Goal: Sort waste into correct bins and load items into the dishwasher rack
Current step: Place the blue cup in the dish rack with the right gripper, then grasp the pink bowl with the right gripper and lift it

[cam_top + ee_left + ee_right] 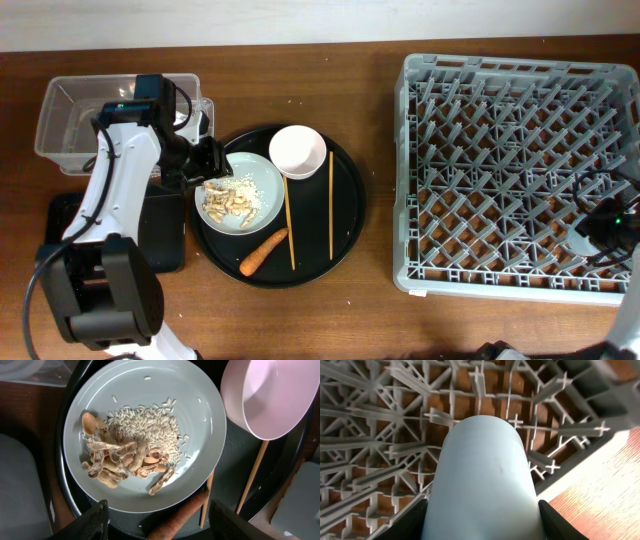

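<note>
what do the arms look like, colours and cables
Left arm: white tubular links, black joint housings and base, black cable looped alongside. Right arm: only a black end with thin cables and part of a white link show at the frame edge. Fingers are dark, matte.

Large round black tray [348, 200] on brown wooden table [300, 80].
</note>
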Controlling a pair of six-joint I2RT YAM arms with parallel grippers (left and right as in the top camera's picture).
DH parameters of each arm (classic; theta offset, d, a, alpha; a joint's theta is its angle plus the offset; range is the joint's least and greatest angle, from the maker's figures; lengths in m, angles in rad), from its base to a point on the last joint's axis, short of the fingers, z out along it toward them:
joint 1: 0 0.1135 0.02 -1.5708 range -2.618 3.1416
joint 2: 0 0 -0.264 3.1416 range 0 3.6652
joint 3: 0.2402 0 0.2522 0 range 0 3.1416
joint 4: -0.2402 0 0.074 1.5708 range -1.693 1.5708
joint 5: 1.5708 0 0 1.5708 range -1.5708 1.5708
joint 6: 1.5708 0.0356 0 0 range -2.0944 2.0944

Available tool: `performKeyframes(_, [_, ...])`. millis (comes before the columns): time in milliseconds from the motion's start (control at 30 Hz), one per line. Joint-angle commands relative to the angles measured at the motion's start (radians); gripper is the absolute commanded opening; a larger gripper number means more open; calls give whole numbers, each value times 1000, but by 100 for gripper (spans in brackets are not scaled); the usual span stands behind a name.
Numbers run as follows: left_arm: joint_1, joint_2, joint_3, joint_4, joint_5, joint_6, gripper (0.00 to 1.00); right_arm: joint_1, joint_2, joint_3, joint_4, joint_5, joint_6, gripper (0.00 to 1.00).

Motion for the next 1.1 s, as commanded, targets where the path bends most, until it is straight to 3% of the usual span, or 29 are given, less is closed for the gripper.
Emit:
performKeyframes(0, [4,-32,4,-2,-6,5,63,-5,33,19,1,-78,22,80])
performKeyframes(33, [4,-32,4,-5,-6,5,63,-5,32,19,12,-121,22,93])
performKeyframes(67, [4,-32,4,-6,-6,5,63,-5,32,19,17,-139,22,98])
performKeyframes(367, [4,-32,4,-27,-7,6,64,58,-85,82,18,-438,-61,97])
performKeyframes(533, [4,-32,4,-35,-77,16,63,417,-175,83,45,-436,-113,88])
performKeyframes(667, [4,-50,4,-40,-178,-23,62,744,-145,83,182,-357,-91,86])
performKeyframes(700, [4,-66,4,-52,-250,-76,62,867,-116,87,230,-258,-74,87])
performKeyframes(800, [4,-152,4,-88,-420,-195,63,1061,39,218,203,-130,-27,88])
performKeyframes(933, [4,-219,4,-88,-455,-202,63,1151,342,557,43,-114,-23,88])
performKeyframes(1033, [4,-232,4,-96,-532,-212,63,1170,571,777,-18,-95,41,74])
performKeyframes(1067, [5,-232,4,-104,-560,-225,68,1170,613,798,-11,-95,61,70])
